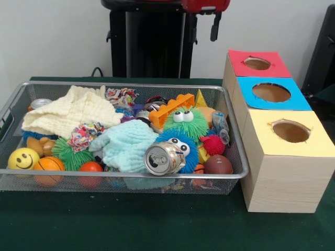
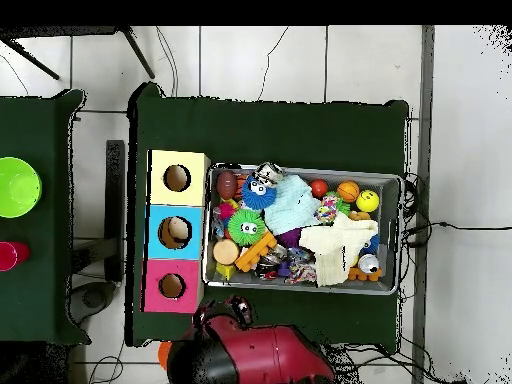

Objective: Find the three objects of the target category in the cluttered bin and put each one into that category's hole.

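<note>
Overhead view: arm (image 2: 250, 355) drawn back off the table's edge, gripper (image 2: 238, 308) just outside the bin's (image 2: 395, 180) long wall; can't tell if fingers are spread. Bin is packed rim to rim, little free room inside. Bare green table (image 1: 131, 225) along the bin's other long wall. Three boxes touch in a row at one short end: yellow (image 1: 291, 132), blue (image 1: 271, 93), red (image 1: 257, 64), one hole each. Counted in bin: two cloths, two cans, two googly-eyed puffers.

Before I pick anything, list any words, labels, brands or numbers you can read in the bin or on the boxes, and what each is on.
No readable text anywhere.
Crushed can: any print on it is too blurred to read.
Second can at the bin's far corner: no legible label.
Yellow ball: only a smiley face, no words.
Red, blue and yellow box tops: blank.
</note>
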Motion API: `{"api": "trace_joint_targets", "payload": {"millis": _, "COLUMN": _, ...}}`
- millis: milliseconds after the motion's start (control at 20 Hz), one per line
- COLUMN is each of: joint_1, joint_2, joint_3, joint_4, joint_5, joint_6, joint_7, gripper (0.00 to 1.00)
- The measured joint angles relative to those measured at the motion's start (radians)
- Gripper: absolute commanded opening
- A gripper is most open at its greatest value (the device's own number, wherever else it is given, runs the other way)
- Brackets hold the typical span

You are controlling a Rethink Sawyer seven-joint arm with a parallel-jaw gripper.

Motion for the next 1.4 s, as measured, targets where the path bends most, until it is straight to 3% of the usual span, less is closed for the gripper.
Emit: {"api": "trace_joint_targets", "payload": {"millis": 1400, "joint_1": -0.066, "joint_2": 0.015, "joint_3": 0.004, "joint_4": 0.000, "joint_5": -0.014, "joint_6": -0.005, "joint_7": 0.000, "gripper": 1.00}}
